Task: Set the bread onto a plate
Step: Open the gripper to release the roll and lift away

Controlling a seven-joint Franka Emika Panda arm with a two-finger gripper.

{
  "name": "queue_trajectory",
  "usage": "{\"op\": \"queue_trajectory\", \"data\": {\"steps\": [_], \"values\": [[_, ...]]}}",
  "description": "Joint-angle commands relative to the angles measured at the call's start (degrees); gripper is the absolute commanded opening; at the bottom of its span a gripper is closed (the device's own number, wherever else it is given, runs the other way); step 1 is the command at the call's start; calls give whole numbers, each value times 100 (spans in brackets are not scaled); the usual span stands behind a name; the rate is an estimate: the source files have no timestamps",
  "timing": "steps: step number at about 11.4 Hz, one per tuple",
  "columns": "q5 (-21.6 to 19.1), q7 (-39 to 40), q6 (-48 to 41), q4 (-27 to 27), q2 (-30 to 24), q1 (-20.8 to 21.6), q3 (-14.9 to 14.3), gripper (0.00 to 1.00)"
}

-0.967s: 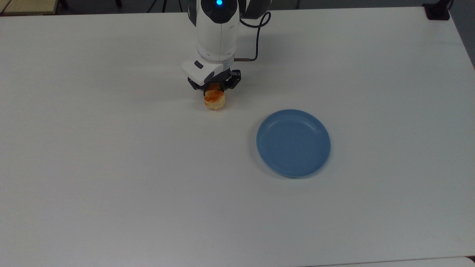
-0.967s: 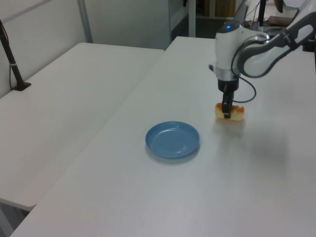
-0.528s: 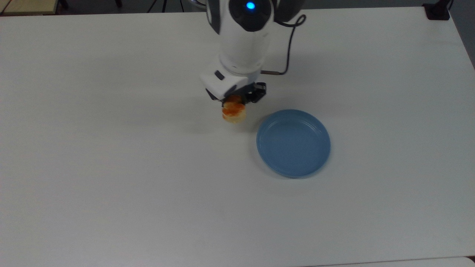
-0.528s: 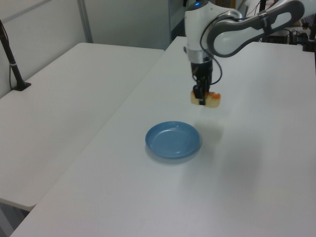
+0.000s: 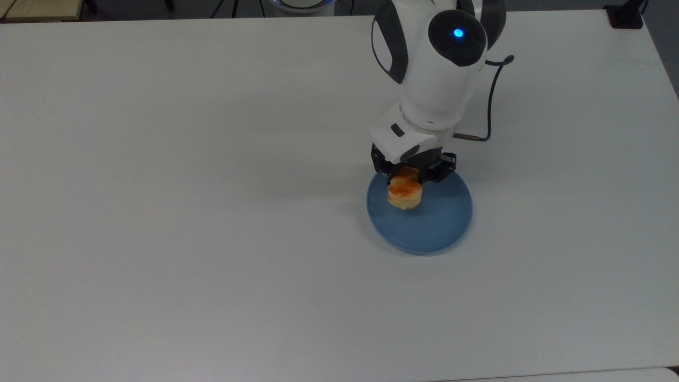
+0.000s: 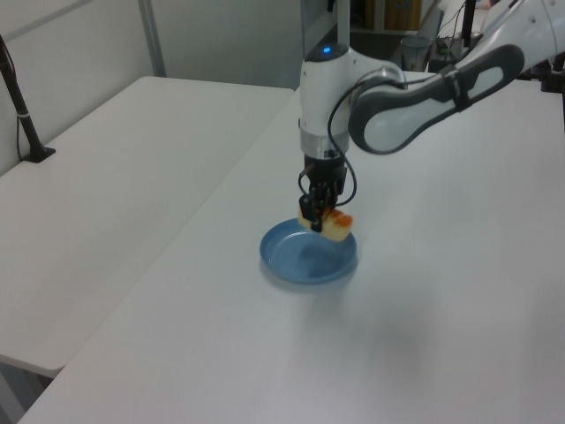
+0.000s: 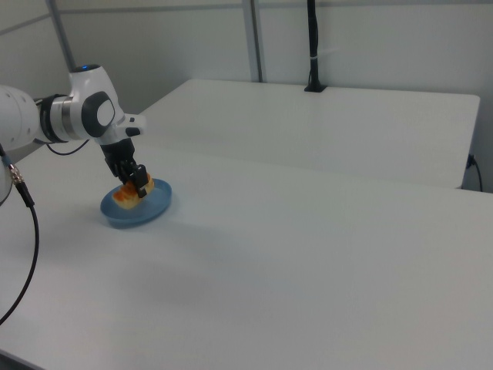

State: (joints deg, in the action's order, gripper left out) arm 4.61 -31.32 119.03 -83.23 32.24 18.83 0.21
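The pincer [image 5: 411,176] is pinching the bread [image 5: 405,194], held just above the far left part of the blue plate [image 5: 443,228] in the top view. This looks like the placing step. Next it should lower the bread onto the plate, let go, then lift off the white surface [image 5: 185,212].

We see wide white table [image 5: 159,239], matte, evenly lit from above. Second white table [image 6: 106,168] alongside in left view, narrow seam between them. Black clamp post [image 6: 22,115] at its far edge; same kind of post [image 7: 312,46] in right view. Pale partition walls [image 7: 370,38] with metal uprights behind. Wooden surface [image 5: 37,8] at top view's upper left corner
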Motion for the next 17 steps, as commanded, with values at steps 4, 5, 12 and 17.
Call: {"op": "queue_trajectory", "data": {"steps": [4,5,12,17], "values": [[40,-287,173,562,582,129,-82,94],[49,-279,165,562,573,138,-82,99],[136,869,-1280,36,-980,-361,-135,100],[58,2313,-2207,-1115,-3151,-1503,-118,100]]}}
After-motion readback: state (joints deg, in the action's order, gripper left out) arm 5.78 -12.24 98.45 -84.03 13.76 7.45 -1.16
